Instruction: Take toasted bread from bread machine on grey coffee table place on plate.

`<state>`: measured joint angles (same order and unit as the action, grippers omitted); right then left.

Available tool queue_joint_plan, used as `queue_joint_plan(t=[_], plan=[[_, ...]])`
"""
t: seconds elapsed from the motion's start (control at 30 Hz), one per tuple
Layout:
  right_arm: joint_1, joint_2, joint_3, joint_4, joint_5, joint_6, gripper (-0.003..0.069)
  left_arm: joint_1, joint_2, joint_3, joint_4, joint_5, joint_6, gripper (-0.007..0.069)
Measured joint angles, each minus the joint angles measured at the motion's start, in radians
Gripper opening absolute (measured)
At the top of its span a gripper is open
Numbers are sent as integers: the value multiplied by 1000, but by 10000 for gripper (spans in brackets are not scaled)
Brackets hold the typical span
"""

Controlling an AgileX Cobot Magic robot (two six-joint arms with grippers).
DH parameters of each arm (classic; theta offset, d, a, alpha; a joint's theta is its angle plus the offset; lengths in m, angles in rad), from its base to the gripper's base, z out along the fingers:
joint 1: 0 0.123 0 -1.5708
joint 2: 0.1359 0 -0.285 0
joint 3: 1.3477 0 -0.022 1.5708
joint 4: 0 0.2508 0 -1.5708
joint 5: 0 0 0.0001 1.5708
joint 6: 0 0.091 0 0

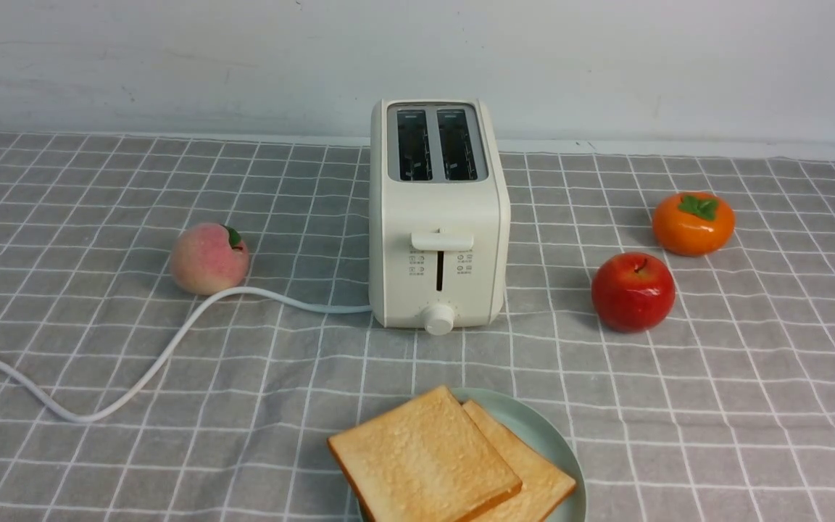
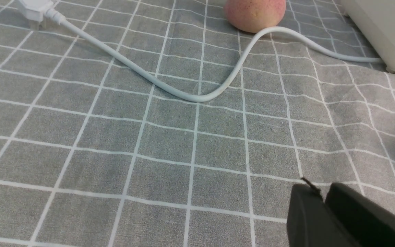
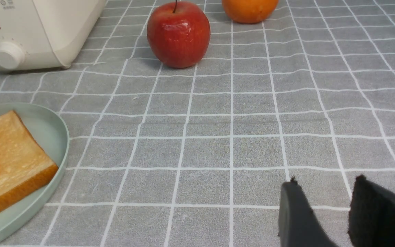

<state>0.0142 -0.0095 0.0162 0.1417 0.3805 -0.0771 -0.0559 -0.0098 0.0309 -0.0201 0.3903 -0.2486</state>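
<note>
**Q:** Where the grey cloth-covered coffee table with its white grid (image 1: 751, 406) meets its near edge, what lies there?

**A:** A round pale mint-green plate (image 1: 551, 442) sits at the middle of the near edge, partly cut off by the frame. Two square golden slices of toasted bread (image 1: 425, 457) lie on it, one overlapping the other. The cream-white two-slot bread machine (image 1: 438, 217) stands toward the far edge, well apart from the plate, and both slots show dark and hold no bread.

**Q:** Which stretches of cloth lie open?

**A:** Bare cloth spans the near-left and near-right corners. On the left, a white power cord (image 1: 171, 341) loops from the bread machine's base toward the left edge, curving just beside a pink fuzzy peach (image 1: 209, 259). On the right stand a glossy red apple (image 1: 633, 291) and, farther back, an orange persimmon with a green calyx (image 1: 693, 222), near each other but apart.

**Q:** What do the wrist views add?

**A:** Neither arm appears in the front view. The left wrist view shows the cord's white plug (image 2: 34, 10) and the black left gripper (image 2: 324, 195), fingers pressed together on nothing. The right wrist view shows the black right gripper (image 3: 324, 188), fingers parted and empty above bare cloth, with the plate's rim (image 3: 60, 161) well apart from it.
</note>
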Motion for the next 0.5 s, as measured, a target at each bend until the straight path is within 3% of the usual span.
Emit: queue_joint_plan(t=[0.5], plan=[[0, 0, 0, 0, 0, -1, 239, 0, 0, 0, 0, 0, 0, 88]])
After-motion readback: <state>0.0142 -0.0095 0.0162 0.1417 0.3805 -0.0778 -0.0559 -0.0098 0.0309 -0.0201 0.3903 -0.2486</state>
